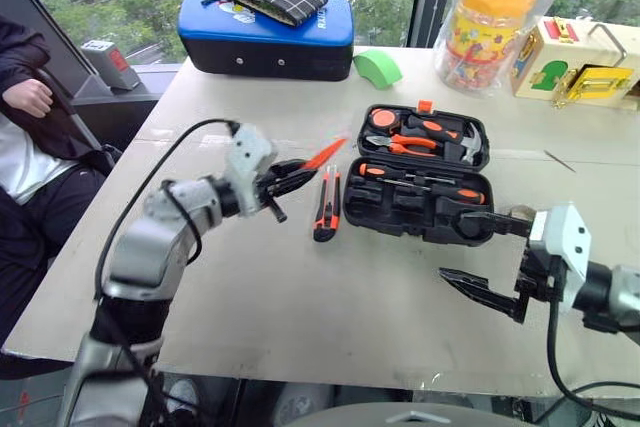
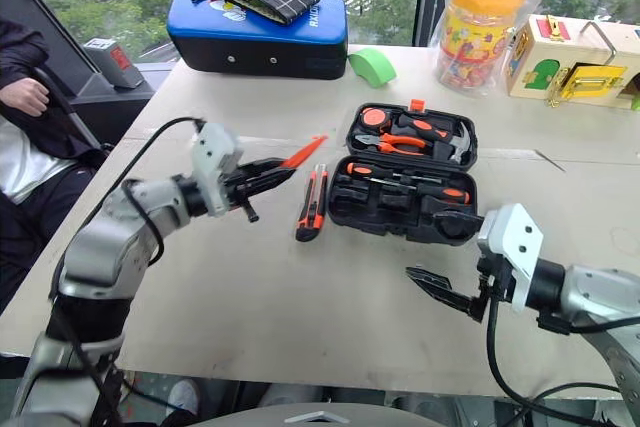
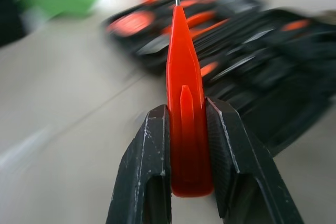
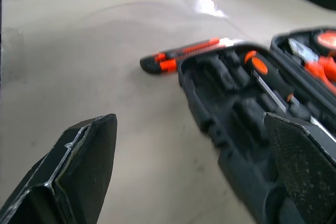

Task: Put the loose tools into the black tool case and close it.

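Between the fingers of our left gripper sits the thin all-orange screwdriver, clamped at its handle's thick end and held above the table, tip aimed toward the open black tool case. It looks light and rigid, but the smooth, tapering plastic could slide forward, so we judge the wide butt the right place to grip. Our right gripper hangs with jaws spread wide and nothing in them, just beside the case's near edge. On the table just left of the case lies the orange-and-black utility knife, best taken across its flat middle.
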Controlling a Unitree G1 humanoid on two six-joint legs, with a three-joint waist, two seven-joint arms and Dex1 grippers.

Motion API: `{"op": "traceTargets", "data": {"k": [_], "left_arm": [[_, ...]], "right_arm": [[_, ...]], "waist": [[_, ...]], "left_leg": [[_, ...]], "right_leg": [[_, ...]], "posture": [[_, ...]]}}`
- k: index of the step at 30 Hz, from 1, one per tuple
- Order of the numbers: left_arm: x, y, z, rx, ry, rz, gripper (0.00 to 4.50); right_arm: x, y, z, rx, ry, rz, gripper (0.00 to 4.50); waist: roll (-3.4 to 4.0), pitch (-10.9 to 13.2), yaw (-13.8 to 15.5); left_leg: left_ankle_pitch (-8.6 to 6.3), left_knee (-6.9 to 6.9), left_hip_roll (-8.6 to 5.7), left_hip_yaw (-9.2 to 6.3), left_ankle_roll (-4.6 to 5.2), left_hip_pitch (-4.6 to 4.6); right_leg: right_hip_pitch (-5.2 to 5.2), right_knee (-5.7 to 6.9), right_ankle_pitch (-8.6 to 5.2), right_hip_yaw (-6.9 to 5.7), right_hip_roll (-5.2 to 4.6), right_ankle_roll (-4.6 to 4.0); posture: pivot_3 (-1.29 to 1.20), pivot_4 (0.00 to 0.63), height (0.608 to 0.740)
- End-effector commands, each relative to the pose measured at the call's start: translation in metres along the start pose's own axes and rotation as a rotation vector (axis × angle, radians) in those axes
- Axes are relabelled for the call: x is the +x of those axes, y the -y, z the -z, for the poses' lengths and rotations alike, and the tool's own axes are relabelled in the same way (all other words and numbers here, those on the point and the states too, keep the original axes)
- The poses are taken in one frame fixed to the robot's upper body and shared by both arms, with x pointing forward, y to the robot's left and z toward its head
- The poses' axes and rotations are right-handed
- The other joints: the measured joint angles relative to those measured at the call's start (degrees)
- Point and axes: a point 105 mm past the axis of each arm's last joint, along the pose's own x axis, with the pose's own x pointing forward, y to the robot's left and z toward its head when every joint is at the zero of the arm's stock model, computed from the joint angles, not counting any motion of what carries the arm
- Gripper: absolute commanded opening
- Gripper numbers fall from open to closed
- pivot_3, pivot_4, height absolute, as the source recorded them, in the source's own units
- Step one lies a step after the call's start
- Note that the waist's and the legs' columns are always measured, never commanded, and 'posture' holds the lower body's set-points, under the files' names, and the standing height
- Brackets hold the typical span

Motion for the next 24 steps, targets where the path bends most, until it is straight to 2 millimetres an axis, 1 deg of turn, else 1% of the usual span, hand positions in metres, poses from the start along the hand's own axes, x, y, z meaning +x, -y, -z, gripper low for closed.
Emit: {"op": "traceTargets", "data": {"k": [1, 4, 6, 10, 12, 15, 18, 24], "left_arm": [[0.036, 0.004, 0.01, 0.187, -0.131, 0.279, 0.36], [0.057, -0.002, 0.019, 0.278, -0.224, 0.379, 0.36], [0.07, -0.008, 0.019, 0.314, -0.255, 0.399, 0.36], [0.081, -0.01, 0.022, 0.363, -0.31, 0.45, 0.36], [0.083, -0.011, 0.027, 0.386, -0.355, 0.465, 0.36], [0.088, -0.015, 0.027, 0.379, -0.363, 0.442, 0.36], [0.083, -0.02, 0.026, 0.39, -0.373, 0.438, 0.36], [0.074, -0.022, 0.036, 0.421, -0.414, 0.462, 0.36]], "right_arm": [[-0.021, 0.004, -0.008, -0.06, 0.005, 0.106, 4.5], [-0.03, 0.005, -0.005, -0.056, -0.016, 0.16, 4.5], [-0.034, 0.002, -0.005, -0.047, -0.016, 0.183, 4.5], [-0.034, -0.006, -0.005, -0.037, -0.016, 0.202, 4.5], [-0.033, -0.008, -0.006, -0.036, -0.017, 0.208, 4.5], [-0.031, -0.011, -0.007, -0.035, -0.011, 0.219, 4.5], [-0.031, -0.013, -0.007, -0.032, -0.007, 0.221, 4.5], [-0.03, -0.011, -0.007, -0.032, -0.012, 0.233, 4.5]], "waist": [[-0.01, 0.0, 0.4], [-0.06, 0.1, -0.4], [-0.08, 0.1, -1.1], [-0.14, 0.2, -2.0], [-0.14, 0.2, -2.1], [-0.15, 0.2, -2.1], [-0.19, 0.2, -2.0], [-0.19, 0.2, -2.2]], "left_leg": [[-0.01, 0.06, -0.04, -0.03, 0.02, -0.03], [-0.16, 0.17, -0.17, -0.01, 0.28, 0.08], [-0.17, 0.18, -0.15, -0.02, 0.31, 0.08], [-0.2, 0.19, 0.05, -0.09, 0.35, 0.07], [-0.2, 0.19, 0.12, -0.12, 0.36, 0.08], [-0.2, 0.26, 0.15, -0.1, 0.37, 0.08], [-0.2, 0.35, 0.17, -0.1, 0.37, 0.07], [-0.2, 0.36, 0.16, -0.09, 0.37, 0.12]], "right_leg": [[0.05, 0.0, 0.0, -0.05, 0.05, 0.0], [0.21, 0.0, 0.0, 0.0, 0.13, 0.01], [0.21, 0.03, -0.01, 0.02, 0.15, 0.01], [0.19, 0.06, -0.01, -0.03, 0.36, 0.03], [0.19, 0.07, -0.02, -0.05, 0.39, 0.04], [0.21, 0.09, -0.02, -0.02, 0.38, 0.04], [0.22, 0.13, -0.01, -0.02, 0.37, 0.06], [0.23, 0.2, -0.01, 0.0, 0.39, 0.06]], "posture": [[0.0, 0.15, 0.74], [0.0, 0.15, 0.74], [0.0, 0.15, 0.74], [0.0, 0.15, 0.74], [0.0, 0.15, 0.74], [0.0, 0.15, 0.74], [0.0, 0.15, 0.74], [0.0, 0.15, 0.74]]}}
